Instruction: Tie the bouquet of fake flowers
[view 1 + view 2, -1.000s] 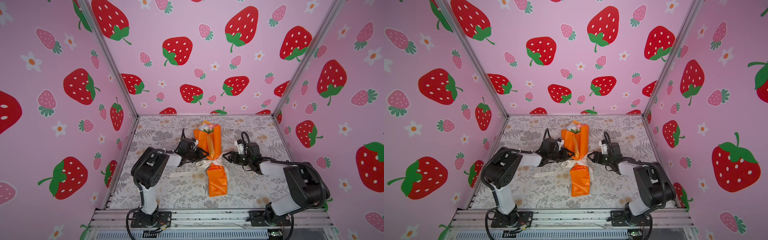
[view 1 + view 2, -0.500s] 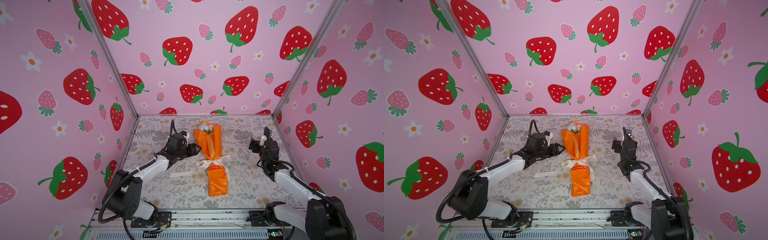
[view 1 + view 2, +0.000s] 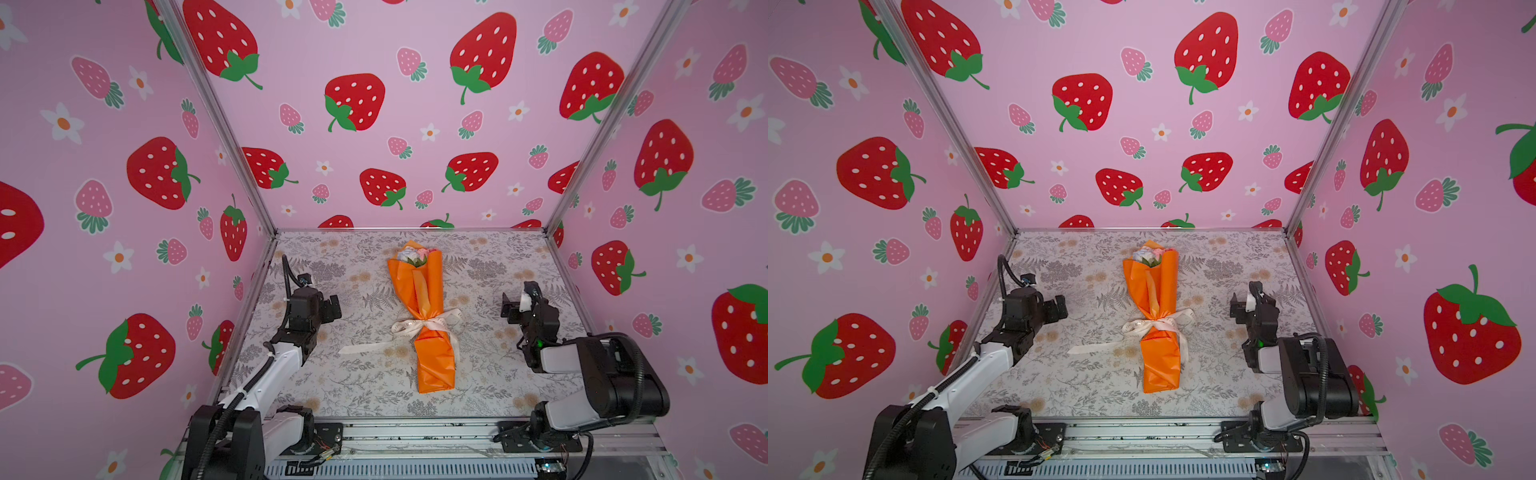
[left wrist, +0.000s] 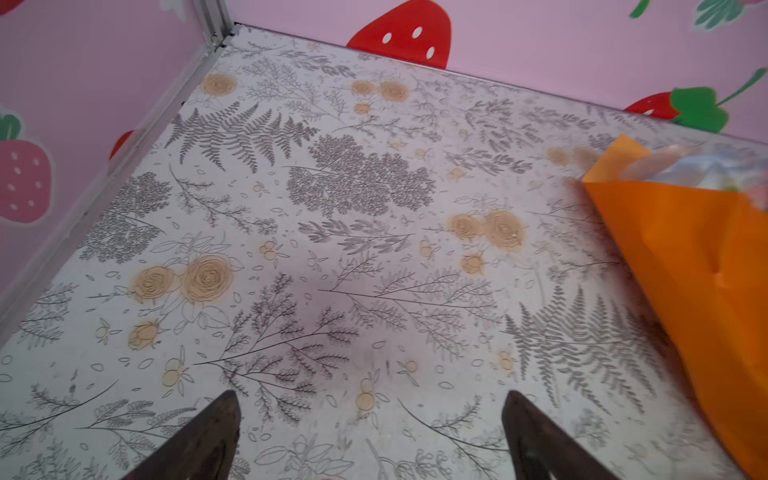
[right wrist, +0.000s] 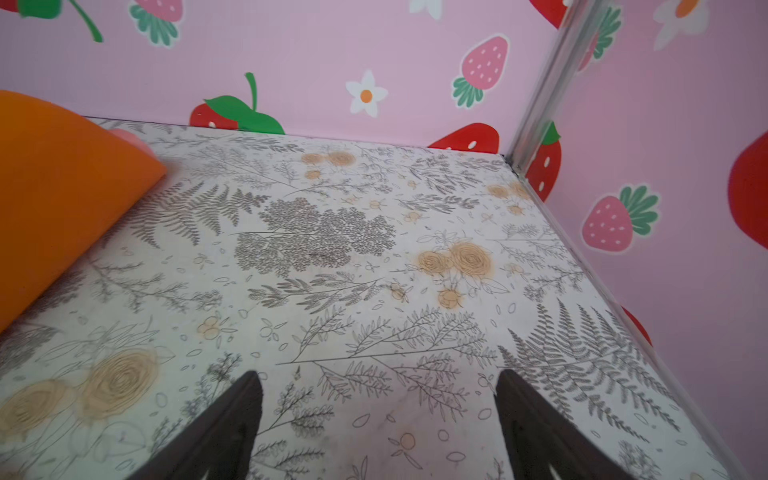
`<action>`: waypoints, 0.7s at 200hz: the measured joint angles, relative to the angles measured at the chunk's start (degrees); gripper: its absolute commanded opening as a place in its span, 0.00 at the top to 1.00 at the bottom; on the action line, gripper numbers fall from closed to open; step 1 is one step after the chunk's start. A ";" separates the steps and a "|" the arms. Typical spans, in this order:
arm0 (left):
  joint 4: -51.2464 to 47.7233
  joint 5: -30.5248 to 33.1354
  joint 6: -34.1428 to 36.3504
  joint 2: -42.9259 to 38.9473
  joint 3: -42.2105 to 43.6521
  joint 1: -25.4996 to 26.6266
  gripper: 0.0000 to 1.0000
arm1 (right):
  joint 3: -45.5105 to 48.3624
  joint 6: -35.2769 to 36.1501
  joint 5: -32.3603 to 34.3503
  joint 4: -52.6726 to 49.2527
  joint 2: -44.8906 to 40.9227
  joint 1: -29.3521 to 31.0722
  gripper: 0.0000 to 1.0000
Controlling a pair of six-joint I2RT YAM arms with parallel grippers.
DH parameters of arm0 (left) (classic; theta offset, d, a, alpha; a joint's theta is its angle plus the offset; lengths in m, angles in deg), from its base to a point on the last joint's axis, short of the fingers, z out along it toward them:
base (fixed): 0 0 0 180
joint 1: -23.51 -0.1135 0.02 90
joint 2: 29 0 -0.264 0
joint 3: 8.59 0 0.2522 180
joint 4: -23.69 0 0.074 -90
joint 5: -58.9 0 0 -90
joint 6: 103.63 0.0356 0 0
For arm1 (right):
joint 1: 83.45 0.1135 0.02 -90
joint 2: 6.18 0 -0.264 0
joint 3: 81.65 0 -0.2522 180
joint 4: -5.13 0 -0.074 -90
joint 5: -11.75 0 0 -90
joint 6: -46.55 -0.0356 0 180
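The bouquet of fake flowers (image 3: 422,299) (image 3: 1154,299) lies in the middle of the table, wrapped in orange paper, with white and pink blooms (image 3: 412,254) at its far end. A cream ribbon (image 3: 430,325) (image 3: 1160,325) is knotted in a bow round its waist. My left gripper (image 3: 333,308) (image 3: 1060,309) is well to its left, open and empty. My right gripper (image 3: 509,309) (image 3: 1237,311) is well to its right, also open and empty. In the left wrist view the paper (image 4: 690,257) shows beside the spread left gripper (image 4: 370,401). In the right wrist view the paper (image 5: 58,191) shows to the left of the right gripper (image 5: 378,380).
A long ribbon tail (image 3: 365,347) trails left from the bow across the floral tabletop (image 3: 353,395). Pink strawberry walls enclose three sides, with metal posts (image 3: 266,224) at the back corners. A metal rail (image 3: 415,432) runs along the front edge.
Both grippers were close against the bow a second ago. They have opened, let go of the ribbon and drawn back to the left and right sides. The bouquet has stayed put.
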 measured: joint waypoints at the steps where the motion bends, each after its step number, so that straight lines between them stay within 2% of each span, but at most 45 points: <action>1: 0.26 -0.02 0.04 0.22 0.13 -0.07 0.01 | 0.28 0.02 -0.39 0.33 0.11 0.00 0.06; 7: 2.82 0.07 0.83 1.75 1.09 -0.66 0.01 | 1.27 0.20 -1.18 0.59 0.35 0.00 0.00; 20: 7.82 -0.37 2.25 5.14 2.95 -1.44 0.01 | 1.40 0.28 -1.18 1.09 0.72 0.02 0.00; 31: 11.26 -1.46 3.63 8.44 3.48 -1.55 0.01 | -0.83 -0.26 1.38 0.28 1.18 0.46 0.00; 58: 20.65 -6.08 7.43 14.75 3.43 -1.88 0.00 | -3.65 -0.59 6.95 1.27 1.27 1.46 0.00; 92: 32.44 -12.26 8.98 21.18 5.14 -4.81 0.01 | -3.63 -0.72 9.31 1.09 1.27 1.90 0.00; 140: 34.29 -8.20 7.82 21.42 4.92 -4.76 0.01 | -3.63 -0.72 10.27 1.09 1.27 2.05 0.00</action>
